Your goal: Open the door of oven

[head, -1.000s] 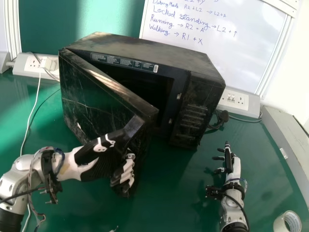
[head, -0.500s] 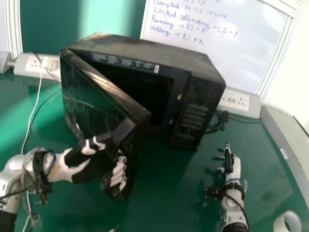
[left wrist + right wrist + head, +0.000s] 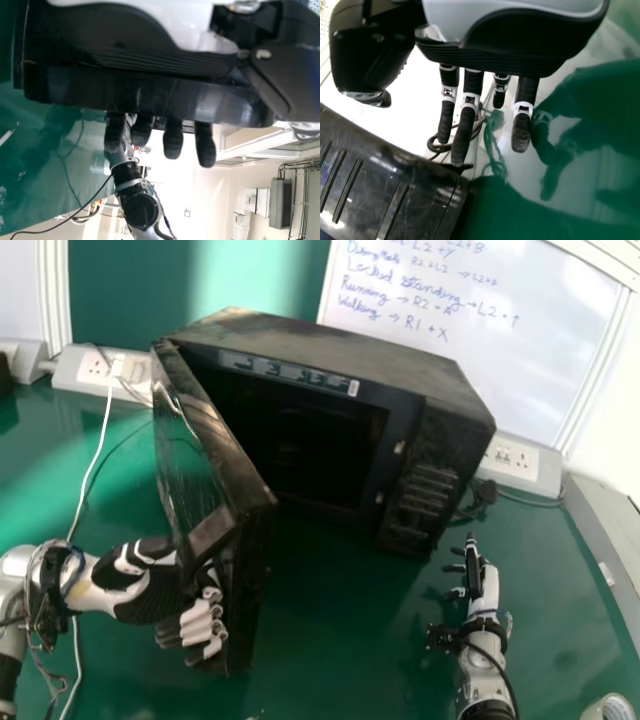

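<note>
Door (image 3: 190, 450), hinged L side of oven (image 3: 330, 345), has swung wider; L hand (image 3: 145, 592) (fingers clenched round door handle) moved w/ it. Task prob. near completion. R hand (image 3: 483, 585): fingers released, near oven's front R corner. Label strip (image 3: 290, 374): above oven opening. Whiteboard (image 3: 480, 350): behind oven, handwritten command notes

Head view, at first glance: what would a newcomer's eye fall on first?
First, the big black box-shaped oven on the glossy green table, its dark flat door standing open on the robot's left side. Next, the black-and-white left hand, fingers hooked round the door's handle. Behind the oven, the whiteboard with blue handwriting also stands out.
</note>
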